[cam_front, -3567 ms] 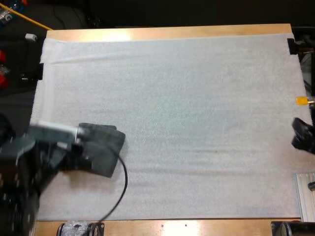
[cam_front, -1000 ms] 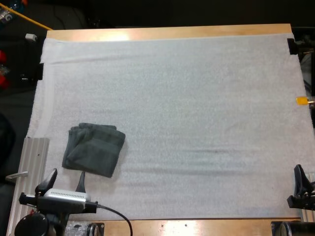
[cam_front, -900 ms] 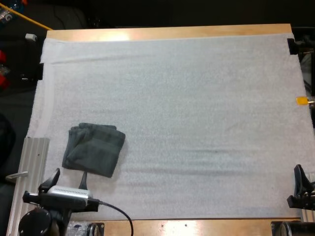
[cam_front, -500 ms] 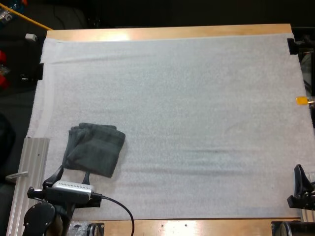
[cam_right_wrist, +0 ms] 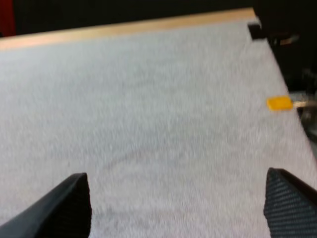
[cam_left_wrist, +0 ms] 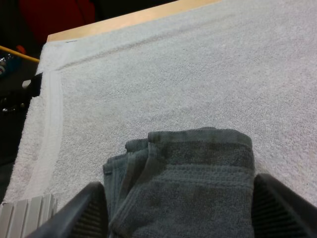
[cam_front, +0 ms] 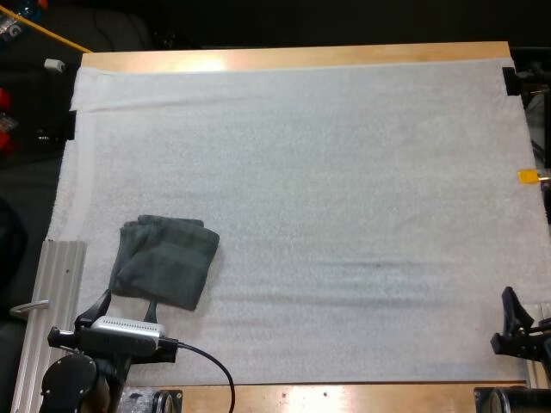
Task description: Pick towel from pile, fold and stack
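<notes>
Grey-green folded towel point(cam_front: 164, 261) lay at my left gripper point(cam_front: 128, 303), fingers spread; my right gripper point(cam_right_wrist: 177, 174) hung spread over the white mat point(cam_front: 344, 172).

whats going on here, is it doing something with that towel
A two-armed robot is on a towel-folding job. A dark grey-green towel lies neatly folded on the white mat, near its left side. The left gripper sits at the towel's near edge with its fingers open, one to each side, gripping nothing. The right gripper is over at the mat's right edge above bare mat, also open. Neither arm is holding anything.
</notes>
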Controlling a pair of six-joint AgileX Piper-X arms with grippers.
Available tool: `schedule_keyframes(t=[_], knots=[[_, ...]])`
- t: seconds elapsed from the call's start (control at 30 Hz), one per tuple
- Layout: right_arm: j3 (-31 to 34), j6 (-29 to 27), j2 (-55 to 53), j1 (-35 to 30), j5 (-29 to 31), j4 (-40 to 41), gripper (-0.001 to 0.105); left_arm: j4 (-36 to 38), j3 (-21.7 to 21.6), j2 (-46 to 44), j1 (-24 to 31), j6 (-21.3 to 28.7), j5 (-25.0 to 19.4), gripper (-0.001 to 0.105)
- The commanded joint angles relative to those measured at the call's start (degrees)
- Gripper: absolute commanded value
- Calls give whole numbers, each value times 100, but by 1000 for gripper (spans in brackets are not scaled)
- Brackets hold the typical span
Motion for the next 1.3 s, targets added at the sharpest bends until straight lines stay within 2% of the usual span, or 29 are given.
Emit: schedule_keyframes(t=[0.0, 1.27], knots=[[29, -7, -210, -15, 7, -32, 70, -101, 2, -735, -13, -1, 38, 59], [160, -7, -210, -15, 7, -163, 70, -101, 2, -735, -13, -1, 38, 59]])
